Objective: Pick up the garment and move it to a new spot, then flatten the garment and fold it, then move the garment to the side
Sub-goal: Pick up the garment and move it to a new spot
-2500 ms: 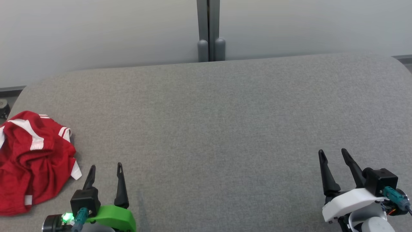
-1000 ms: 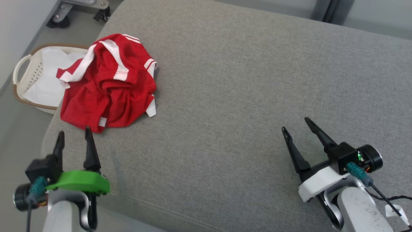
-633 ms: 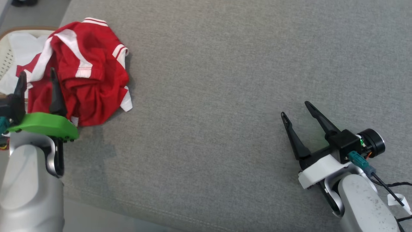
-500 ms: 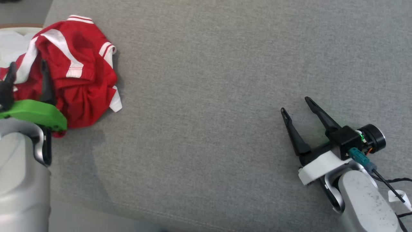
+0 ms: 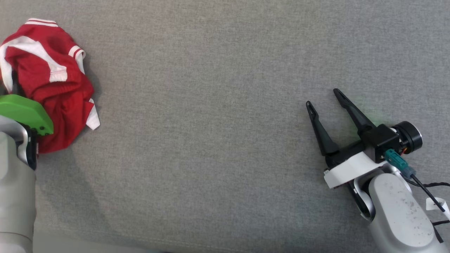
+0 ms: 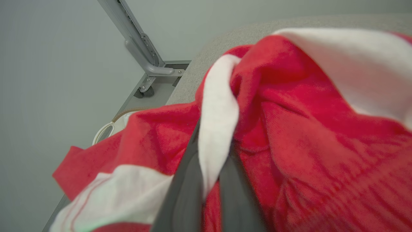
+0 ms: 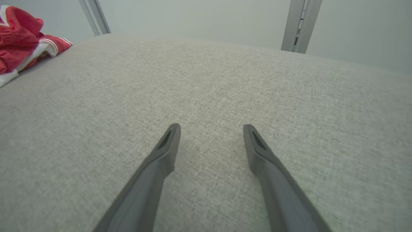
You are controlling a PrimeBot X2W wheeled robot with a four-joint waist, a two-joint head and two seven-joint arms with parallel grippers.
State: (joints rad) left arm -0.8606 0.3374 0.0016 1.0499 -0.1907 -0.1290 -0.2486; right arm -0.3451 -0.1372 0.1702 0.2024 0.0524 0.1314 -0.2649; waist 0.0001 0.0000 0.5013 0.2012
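Now the left gripper (image 6: 210, 151) pinches a white band of the crumpled red garment (image 5: 66, 105) at the left edge of the grey cushion (image 5: 211, 123). The right gripper (image 5: 322, 97), fingers spread, is well apart from it.

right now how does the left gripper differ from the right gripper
The left gripper is pinched on a white band of the red shirt; the right gripper is open and empty. The left gripper has a green mount, the right gripper a white mount. Both have two long dark fingers.
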